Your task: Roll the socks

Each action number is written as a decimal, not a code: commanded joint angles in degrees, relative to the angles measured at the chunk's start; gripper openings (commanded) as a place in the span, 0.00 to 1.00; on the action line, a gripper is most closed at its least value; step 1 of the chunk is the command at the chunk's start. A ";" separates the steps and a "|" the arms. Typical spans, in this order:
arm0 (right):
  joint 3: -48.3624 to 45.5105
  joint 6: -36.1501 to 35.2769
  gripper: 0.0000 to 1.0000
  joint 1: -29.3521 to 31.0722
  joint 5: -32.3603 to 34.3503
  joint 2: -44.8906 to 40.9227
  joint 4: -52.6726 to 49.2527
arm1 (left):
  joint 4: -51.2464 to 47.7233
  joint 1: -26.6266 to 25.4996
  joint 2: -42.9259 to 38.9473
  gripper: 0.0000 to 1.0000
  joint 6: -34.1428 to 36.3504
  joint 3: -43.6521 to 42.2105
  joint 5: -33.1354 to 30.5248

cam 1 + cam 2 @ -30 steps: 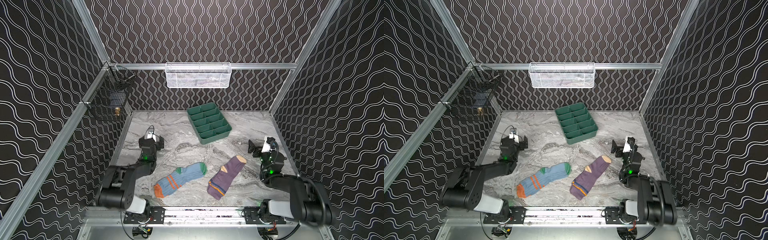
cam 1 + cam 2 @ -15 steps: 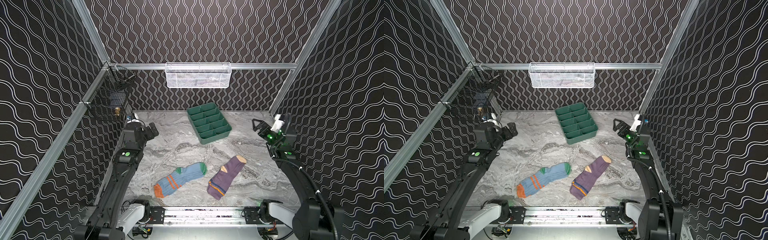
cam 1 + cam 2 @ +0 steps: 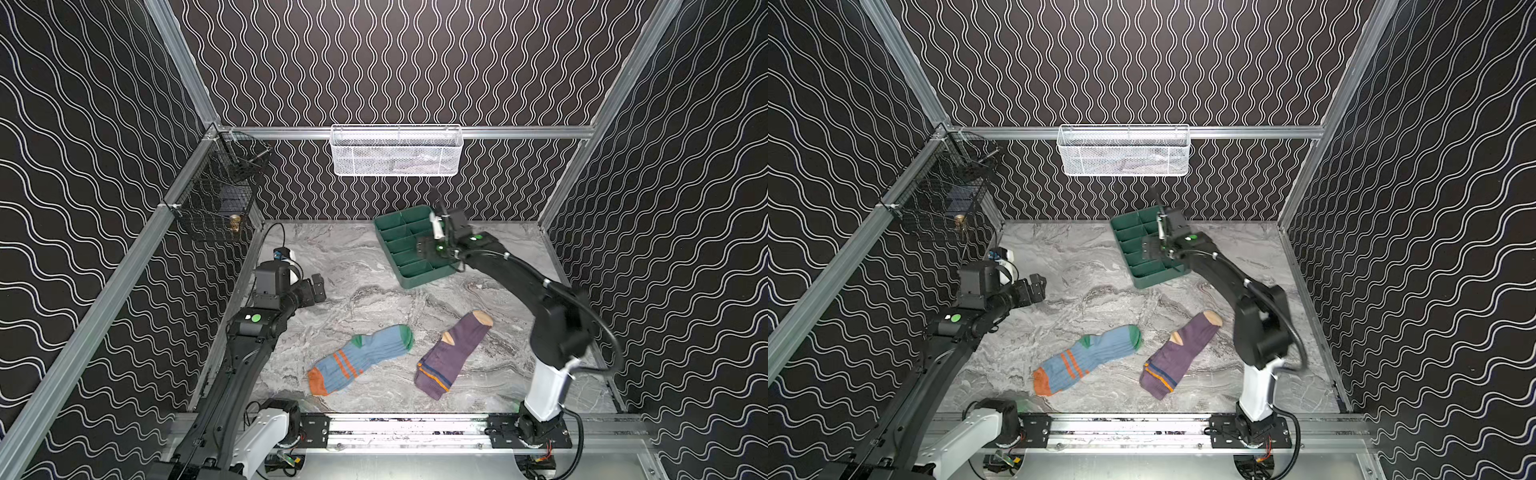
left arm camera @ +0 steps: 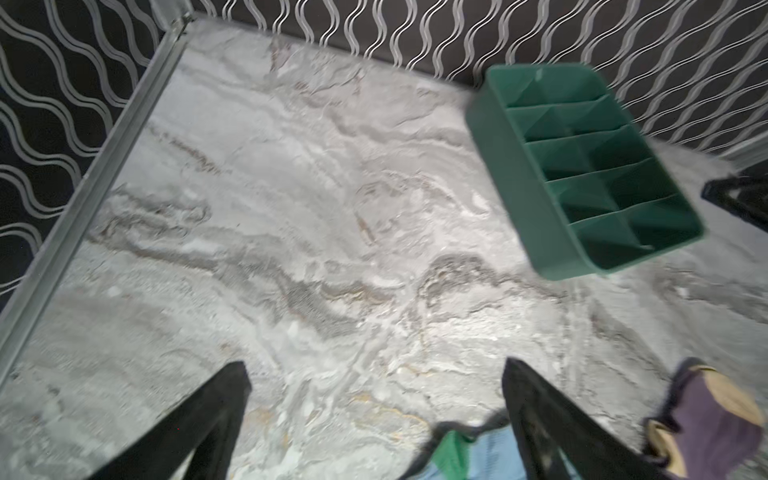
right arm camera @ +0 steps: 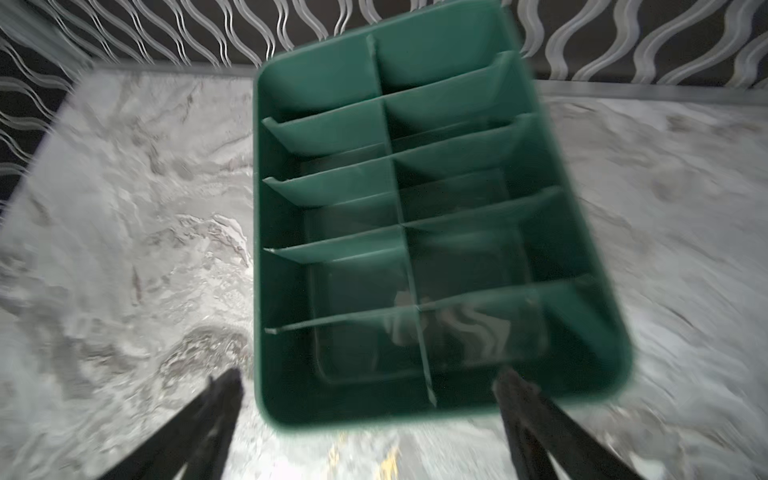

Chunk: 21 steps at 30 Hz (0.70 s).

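Both my grippers are open and empty, and the socks lie flat and unrolled on the tabletop.

My left gripper hovers with jaws spread over bare marble tabletop, holding nothing. The light blue sock lies flat toward the front, with the purple sock near it on the right, not touching. My right gripper, jaws wide and empty, hangs over the near end of the green divided tray, well apart from both socks. As I judge it, descending here could make my right fingers clip the tray wall and shove it. Pinching thin ribbed fabric against marble may catch only one layer, so a roll slips loose.
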 commanded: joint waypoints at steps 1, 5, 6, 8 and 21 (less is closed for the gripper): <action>9.73 -5.46 0.93 2.76 4.98 7.02 -7.96 | -0.35 0.00 0.93 0.99 0.45 -0.12 -4.04; 17.89 -7.64 0.84 5.75 7.05 14.83 -7.56 | -0.33 0.00 1.56 0.99 0.41 -0.11 -4.20; 19.28 -7.67 0.80 6.02 7.51 16.41 -7.59 | -0.37 0.00 1.66 0.99 0.37 -0.12 -4.19; 22.21 -6.96 0.71 6.21 7.82 19.57 -7.92 | -0.37 0.00 1.78 0.99 0.07 -0.07 -4.27; 18.89 -2.67 0.29 6.75 11.92 22.31 -3.17 | -0.48 0.00 2.20 0.99 -0.74 0.00 -2.70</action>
